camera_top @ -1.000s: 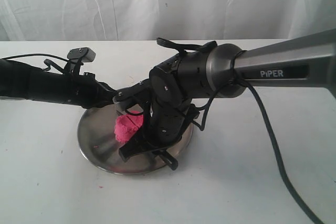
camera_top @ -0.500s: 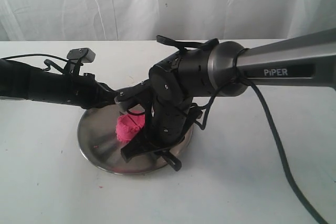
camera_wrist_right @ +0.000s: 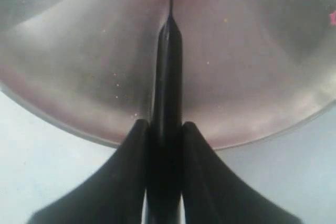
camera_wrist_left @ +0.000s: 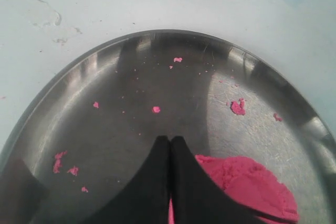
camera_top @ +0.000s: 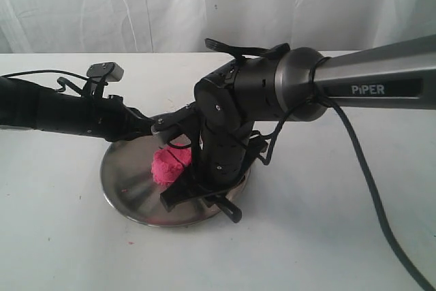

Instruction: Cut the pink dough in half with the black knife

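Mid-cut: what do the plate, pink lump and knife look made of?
The plate looks like polished steel; it mirrors light and shadows. The pink dough is soft, matte putty, shedding crumbs. The black knife is smooth, slightly glossy, plastic or coated; unclear.

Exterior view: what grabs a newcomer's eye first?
The bright pink dough on the steel plate in mid-frame, half hidden by the bulky black right arm. The right hand grips the black knife, whose blade reaches the dough. The shut left hand sits beside the lump.
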You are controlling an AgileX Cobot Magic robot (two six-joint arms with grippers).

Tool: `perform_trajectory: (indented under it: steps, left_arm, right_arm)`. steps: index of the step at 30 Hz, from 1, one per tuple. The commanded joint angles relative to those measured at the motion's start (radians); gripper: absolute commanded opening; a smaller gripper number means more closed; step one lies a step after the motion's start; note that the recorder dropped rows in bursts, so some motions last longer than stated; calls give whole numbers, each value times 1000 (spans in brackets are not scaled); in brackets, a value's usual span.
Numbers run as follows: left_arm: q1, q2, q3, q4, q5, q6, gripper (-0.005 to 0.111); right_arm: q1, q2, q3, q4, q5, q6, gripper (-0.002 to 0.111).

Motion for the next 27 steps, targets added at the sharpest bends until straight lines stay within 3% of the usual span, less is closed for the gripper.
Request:
perform_trajectory:
  steps: [1, 27]
  left_arm:
    - [-2, -8, 1, -4, 13, -12, 0]
    - [-2, -8, 5, -4, 29, -16, 0]
  right_arm:
    - [-2, -10, 4, -10, 34, 6, 0]
    - [0, 34, 5, 27, -50, 6, 0]
